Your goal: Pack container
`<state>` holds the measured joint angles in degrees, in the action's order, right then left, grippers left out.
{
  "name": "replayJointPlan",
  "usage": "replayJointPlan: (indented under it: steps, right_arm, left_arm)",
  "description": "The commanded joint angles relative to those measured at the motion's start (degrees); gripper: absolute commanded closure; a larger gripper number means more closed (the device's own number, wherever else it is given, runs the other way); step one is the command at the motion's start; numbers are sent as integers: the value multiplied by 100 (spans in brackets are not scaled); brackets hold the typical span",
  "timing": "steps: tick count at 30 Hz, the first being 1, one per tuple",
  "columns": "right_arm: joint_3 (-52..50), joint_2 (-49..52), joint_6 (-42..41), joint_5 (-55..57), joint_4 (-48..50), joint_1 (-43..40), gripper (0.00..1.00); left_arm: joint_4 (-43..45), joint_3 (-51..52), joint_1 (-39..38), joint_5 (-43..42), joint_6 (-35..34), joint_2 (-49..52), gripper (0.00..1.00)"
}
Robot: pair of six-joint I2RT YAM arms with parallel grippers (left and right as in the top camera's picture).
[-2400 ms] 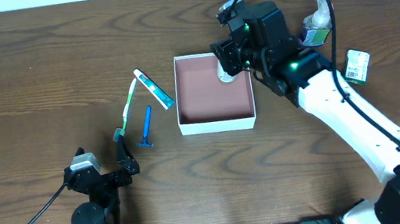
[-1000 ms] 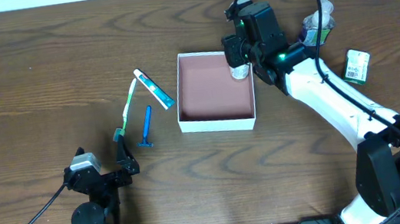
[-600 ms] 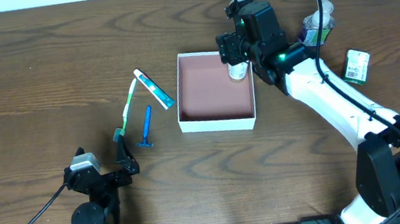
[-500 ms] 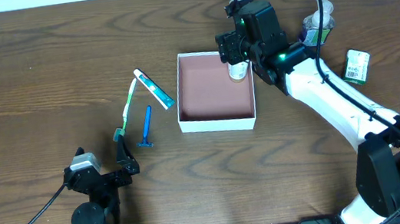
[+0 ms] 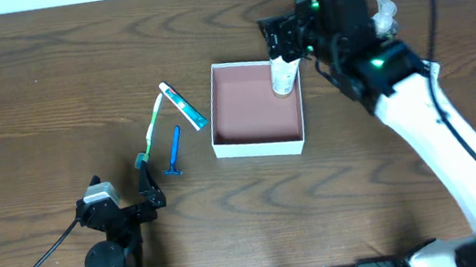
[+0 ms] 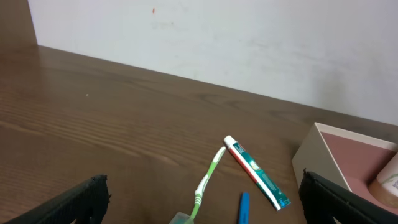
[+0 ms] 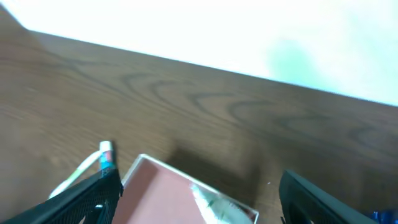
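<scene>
The container (image 5: 258, 147) is a shallow white box with a reddish-pink inside, at mid table. A small white bottle (image 5: 284, 76) lies in its far right corner. My right gripper (image 5: 282, 42) hangs open and empty above that corner. In the right wrist view the open gripper (image 7: 205, 200) is above the bottle (image 7: 219, 206) and the container (image 7: 163, 194). My left gripper (image 5: 147, 188) rests open near the front left. In the left wrist view the gripper (image 6: 205, 208) faces the table left of the container.
A green toothbrush (image 5: 149, 132), a toothpaste tube (image 5: 184, 106) and a blue razor (image 5: 174, 151) lie left of the container; all three also show in the left wrist view (toothbrush (image 6: 209, 179), tube (image 6: 256, 181), razor (image 6: 242, 208)). A clear bottle (image 5: 382, 11) shows behind my right arm.
My right gripper has let go of the white bottle in the container's far right corner and has risen clear of it. The left arm has not moved.
</scene>
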<state>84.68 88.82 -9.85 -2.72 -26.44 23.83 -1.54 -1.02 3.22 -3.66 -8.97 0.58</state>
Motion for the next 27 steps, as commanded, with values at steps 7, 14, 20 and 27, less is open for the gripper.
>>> replayJointPlan:
  steps: [7, 14, 20, 27]
  right_arm:
    - [98, -492, -492, -868, -1429, 350, 16]
    - [-109, -116, -907, -264, -2116, 634, 14]
    - [-286, 535, -1097, -271, -2090, 660, 14]
    - [-389, 1276, -1191, -267, -2166, 778, 15]
  left_arm:
    - [-227, 79, -9, -42, 15, -35, 2]
    - [-227, 79, -9, -42, 15, -35, 2]
    - [-227, 79, -9, -42, 13, -35, 2]
    - [-227, 79, -9, -42, 15, -35, 2]
